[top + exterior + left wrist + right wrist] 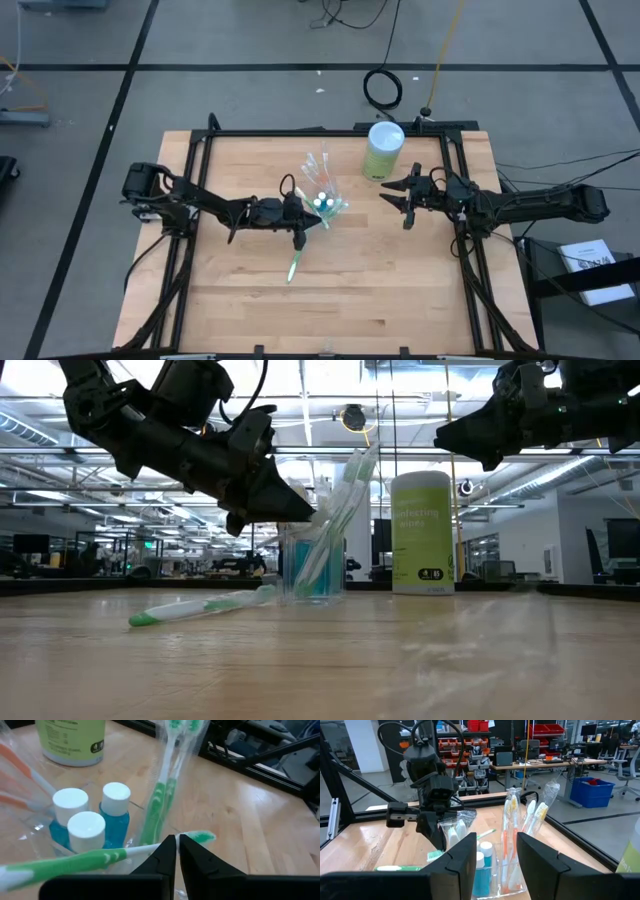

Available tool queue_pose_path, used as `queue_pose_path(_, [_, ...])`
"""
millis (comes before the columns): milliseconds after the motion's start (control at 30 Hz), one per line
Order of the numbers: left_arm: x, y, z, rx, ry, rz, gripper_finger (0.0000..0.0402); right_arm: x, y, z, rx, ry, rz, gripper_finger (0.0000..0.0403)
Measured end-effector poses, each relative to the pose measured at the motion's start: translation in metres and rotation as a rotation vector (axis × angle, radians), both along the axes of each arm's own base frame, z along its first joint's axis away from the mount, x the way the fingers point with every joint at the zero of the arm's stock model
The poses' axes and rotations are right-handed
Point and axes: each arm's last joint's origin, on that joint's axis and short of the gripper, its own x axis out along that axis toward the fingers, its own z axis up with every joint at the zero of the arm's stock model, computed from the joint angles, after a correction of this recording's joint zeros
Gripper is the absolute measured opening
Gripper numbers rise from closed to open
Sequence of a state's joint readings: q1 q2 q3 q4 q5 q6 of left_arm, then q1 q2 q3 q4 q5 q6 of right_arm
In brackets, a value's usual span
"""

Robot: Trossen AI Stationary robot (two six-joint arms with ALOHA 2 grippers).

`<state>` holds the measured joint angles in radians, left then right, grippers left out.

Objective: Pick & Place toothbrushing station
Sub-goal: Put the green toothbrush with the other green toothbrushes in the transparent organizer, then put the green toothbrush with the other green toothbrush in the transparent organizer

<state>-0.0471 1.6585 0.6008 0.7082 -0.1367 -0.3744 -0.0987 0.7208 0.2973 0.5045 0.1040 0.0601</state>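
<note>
A clear plastic cup (325, 203) stands mid-table. It holds three blue tubes with white caps (85, 827), wrapped green-white toothbrushes (162, 795) and orange-white toothbrushes (512, 830). One green-white toothbrush (200, 605) lies loose on the table, its head end by the cup's foot. My left gripper (176, 842) is shut and hangs just left of the cup, above that loose brush (293, 265). My right gripper (397, 203) stands open in the air to the right of the cup, holding nothing.
A lime-green canister with a white lid (382, 150) stands upright behind and to the right of the cup, close to my right gripper. A black frame (300, 132) rims the wooden table. Bare wood (330, 310) stretches toward the near edge.
</note>
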Motion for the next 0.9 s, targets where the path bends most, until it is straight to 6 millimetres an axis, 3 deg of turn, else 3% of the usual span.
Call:
queue_pose_path(400, [-0.0002,0.0002,-0.0006,-0.002,0.007,0.009,0.0037,0.0000,0.0000,-0.0002,0.000,0.001,0.000,0.0130])
queue_pose_path(900, [-0.0017,0.0007,-0.0040,-0.009,0.044,0.035,0.0180,0.0000,0.0000,-0.0001,0.000,0.001,0.000,0.0130])
